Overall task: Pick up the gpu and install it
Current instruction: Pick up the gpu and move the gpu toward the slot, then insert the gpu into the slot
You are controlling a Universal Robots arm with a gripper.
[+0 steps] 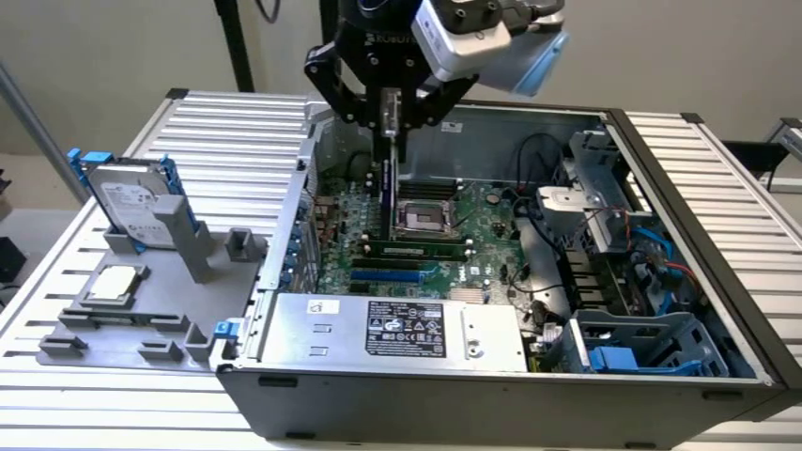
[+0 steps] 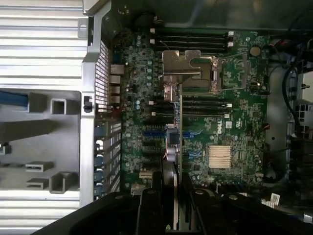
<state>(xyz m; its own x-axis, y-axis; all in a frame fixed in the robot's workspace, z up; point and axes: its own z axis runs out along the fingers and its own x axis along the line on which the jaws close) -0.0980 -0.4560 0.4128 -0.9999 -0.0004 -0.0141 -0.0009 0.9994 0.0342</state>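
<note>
The gpu (image 1: 390, 188) hangs edge-down inside the open computer case, a thin dark card on a green board. My gripper (image 1: 391, 115) is shut on its top edge, above the motherboard (image 1: 483, 211). In the wrist view the gpu (image 2: 179, 132) appears edge-on, with its silver bracket (image 2: 182, 68) at the far end and my gripper (image 2: 175, 208) clamping it between both black fingers. The card hovers over the motherboard (image 2: 234, 122), turned crosswise to the blue expansion slots (image 2: 152, 133), apart from them.
A silver hard drive with blue rails (image 1: 131, 202) stands in a grey fixture (image 1: 150, 319) at the exterior view's left, with a small square chip (image 1: 115, 282) lying on it. The power supply (image 1: 389, 327) fills the case front. Cables and a drive cage (image 1: 652, 343) crowd the right side.
</note>
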